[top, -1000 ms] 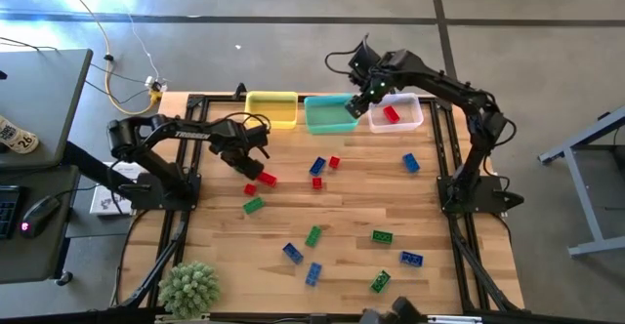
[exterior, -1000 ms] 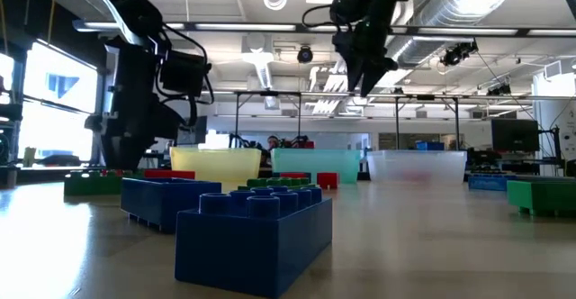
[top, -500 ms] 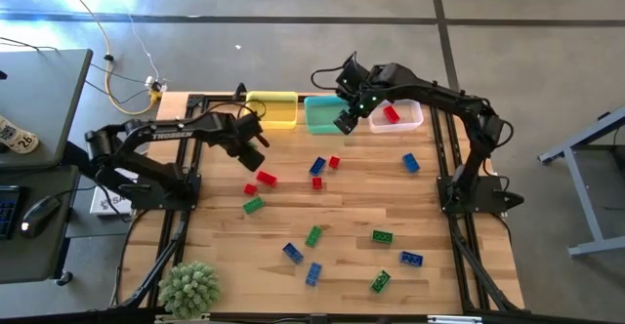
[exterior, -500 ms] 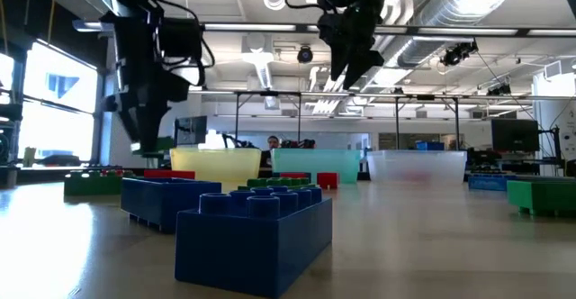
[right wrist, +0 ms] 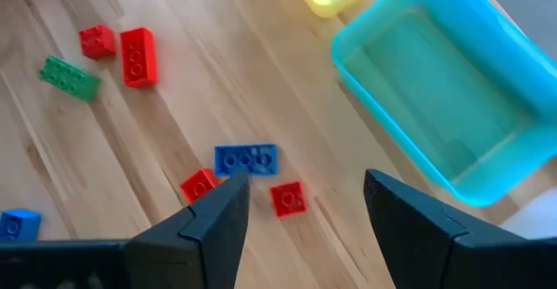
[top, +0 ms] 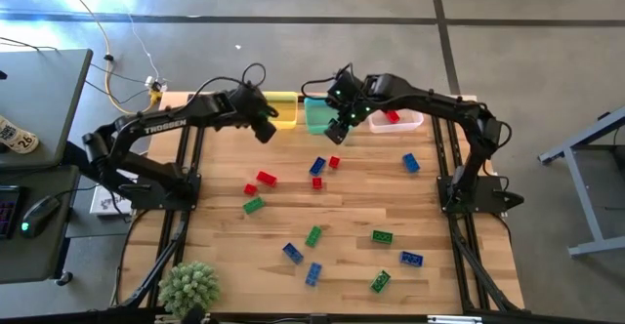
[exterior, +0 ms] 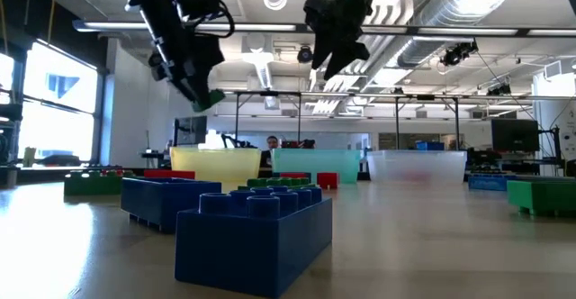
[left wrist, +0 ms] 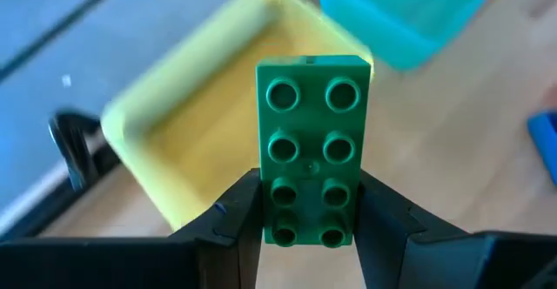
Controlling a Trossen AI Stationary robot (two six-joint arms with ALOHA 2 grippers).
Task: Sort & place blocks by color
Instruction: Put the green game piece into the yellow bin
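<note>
Two hands are at work above the far end of the counter [top: 410, 207]. The left hand [top: 264, 129] is closed on a green block [left wrist: 313, 145], gripping its lower end between both fingers [left wrist: 239, 215] so that most of the studded face stands clear above them. It hangs in the air just beside the near edge of the yellow bin [top: 272, 108].

Step in hand, as judged: deliver the green block to its bin. To do this well:
1. Carry the left hand on until the block is fully over the bin's open floor, not over its rim.
2. Lower before release, so the block cannot bounce out.
3. Open the fingers only as far as needed.

The left arm reaches across from the counter's left side, wrist raised and angled down toward the bin.

The right hand [top: 339, 124] hovers high over the near edge of the teal bin [top: 321, 112], fingers spread wide and empty, above a blue block [right wrist: 245, 159] and two red blocks [right wrist: 287, 198] lying on the counter. One red block [top: 392, 116] lies in the clear bin [top: 411, 120].
</note>
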